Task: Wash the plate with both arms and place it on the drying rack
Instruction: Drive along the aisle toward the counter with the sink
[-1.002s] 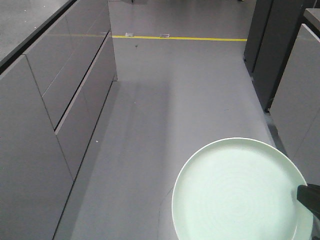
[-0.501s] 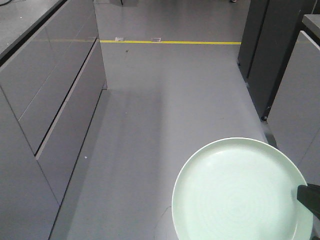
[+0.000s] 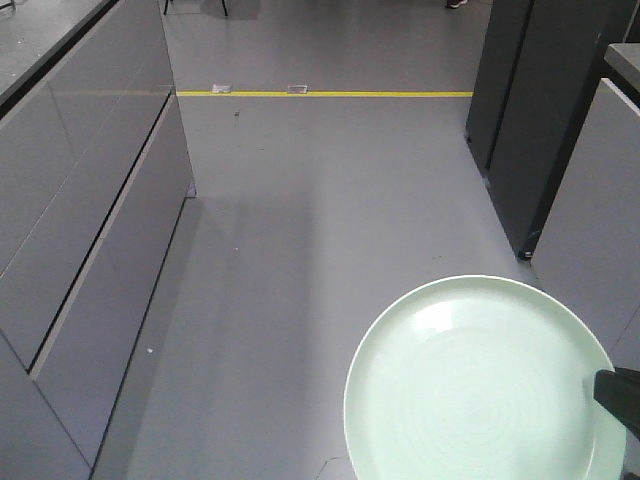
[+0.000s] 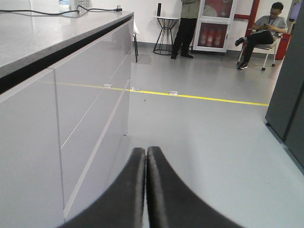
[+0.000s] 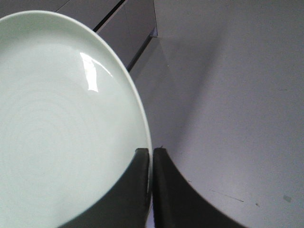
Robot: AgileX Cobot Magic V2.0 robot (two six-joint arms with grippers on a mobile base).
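Observation:
The pale mint-green plate (image 3: 480, 385) is held flat above the grey floor at the lower right of the front view. It fills the left of the right wrist view (image 5: 61, 118). My right gripper (image 5: 151, 154) is shut on the plate's rim, one finger over it and one under; its black tip (image 3: 618, 392) shows at the plate's right edge. My left gripper (image 4: 145, 153) is shut and empty, pointing along the aisle beside the counter. The drying rack is out of view.
Grey cabinet fronts (image 3: 90, 200) under a dark-edged counter (image 4: 42, 33) line the left. Dark tall units (image 3: 545, 110) stand on the right. A yellow floor line (image 3: 330, 94) crosses ahead. Two people (image 4: 263, 33) and a small table (image 4: 166, 33) are at the far wall.
The base has rolled forward along the aisle: the cabinets and yellow line have slid down and left in the front view. The plate and right gripper keep the same place in the frame.

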